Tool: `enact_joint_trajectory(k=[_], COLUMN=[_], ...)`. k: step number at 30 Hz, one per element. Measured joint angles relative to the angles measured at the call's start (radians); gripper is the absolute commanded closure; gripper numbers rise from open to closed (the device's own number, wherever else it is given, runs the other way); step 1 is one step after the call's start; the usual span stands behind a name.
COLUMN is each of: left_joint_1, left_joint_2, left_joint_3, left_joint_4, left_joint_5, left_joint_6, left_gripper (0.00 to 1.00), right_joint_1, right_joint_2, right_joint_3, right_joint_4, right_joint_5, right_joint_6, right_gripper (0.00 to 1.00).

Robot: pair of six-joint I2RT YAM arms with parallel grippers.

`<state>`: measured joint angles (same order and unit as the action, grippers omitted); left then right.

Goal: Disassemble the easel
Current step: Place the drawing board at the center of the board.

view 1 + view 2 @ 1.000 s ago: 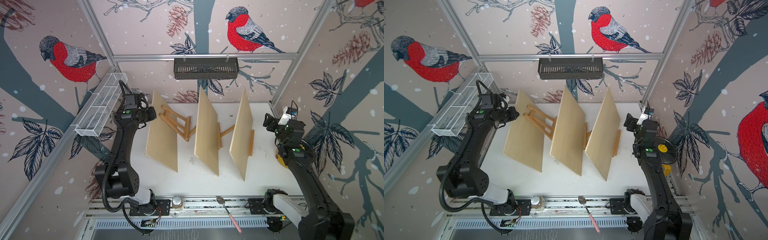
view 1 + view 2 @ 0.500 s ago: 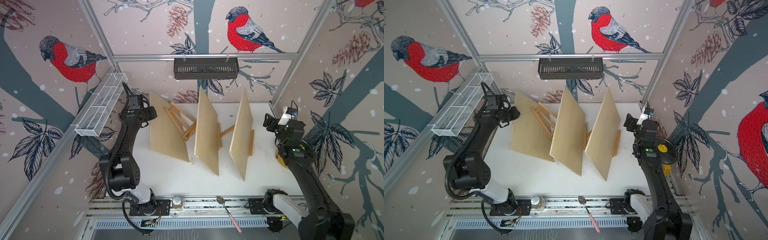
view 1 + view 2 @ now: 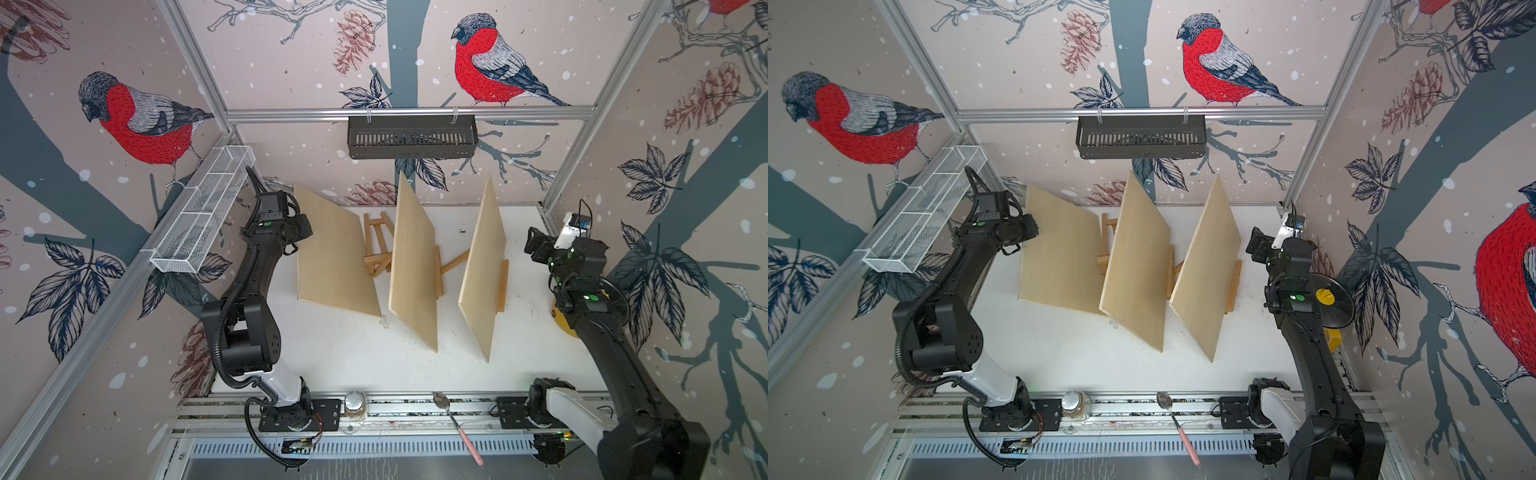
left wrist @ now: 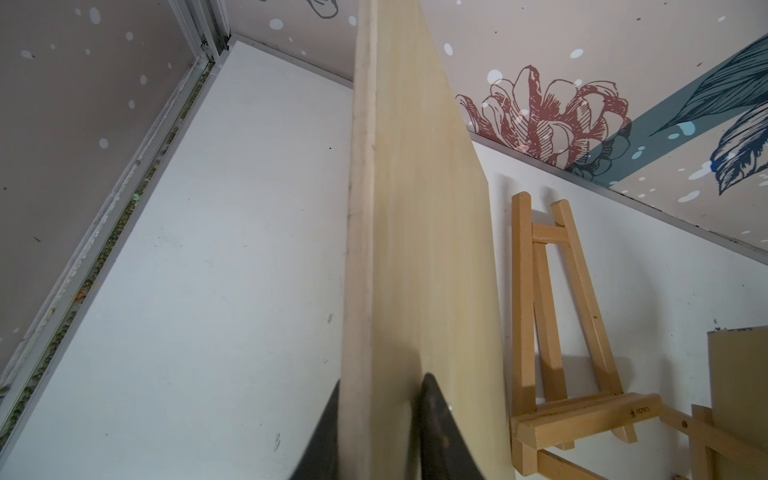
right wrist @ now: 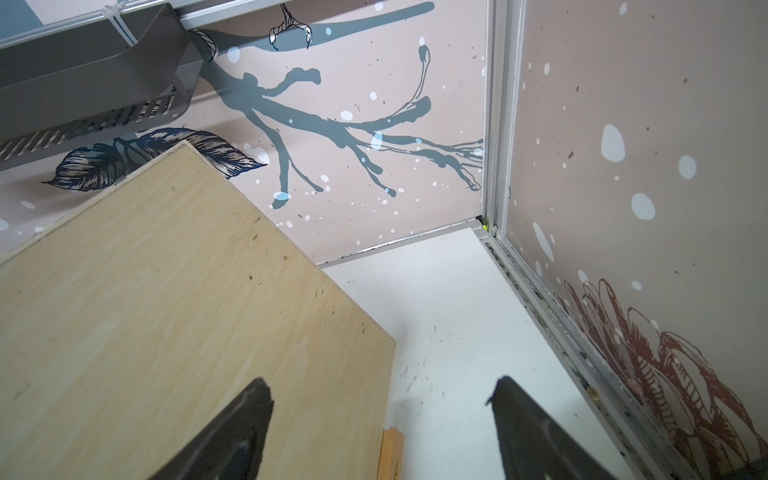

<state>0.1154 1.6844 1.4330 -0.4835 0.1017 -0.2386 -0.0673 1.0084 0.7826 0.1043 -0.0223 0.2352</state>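
Left claw narrow astride an edge of the leftmost board, hold uncertain; right claw wide, empty, beside the rightmost board.

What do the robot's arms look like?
Both are chunky and mostly black: the left arm and the right arm. Each has a white part near its base and small green dots on its joints. A ribbed black cable loops along the left arm. The right gripper has dark, pointed fingers.
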Motion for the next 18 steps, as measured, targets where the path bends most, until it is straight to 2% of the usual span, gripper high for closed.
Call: enact_joint_trajectory(k=[10, 15, 18], left_joint_1=[0.003, 0.002, 0.000], left_joint_2=[0.054, 0.075, 0.086], left_joint_3=[-0.006, -0.005, -0.005], left_joint_4=[0.077, 0.109, 0.098], left_joint_5=[-0.071, -0.115, -0.201], left_joint_6=[0.005, 0.004, 0.037], left_gripper=[0.76, 0.67, 0.62], right_joint_1=[0.008, 0.010, 0.012], right_joint_2=[0.007, 0.010, 0.012], right_joint_3=[0.008, 0.014, 0.018], right_joint_4=[-0.003, -0.006, -0.006], right_joint_5=[0.005, 0.008, 0.012], right_joint_6=[-0.003, -0.003, -0.004], right_gripper=[0.16, 0.16, 0.16])
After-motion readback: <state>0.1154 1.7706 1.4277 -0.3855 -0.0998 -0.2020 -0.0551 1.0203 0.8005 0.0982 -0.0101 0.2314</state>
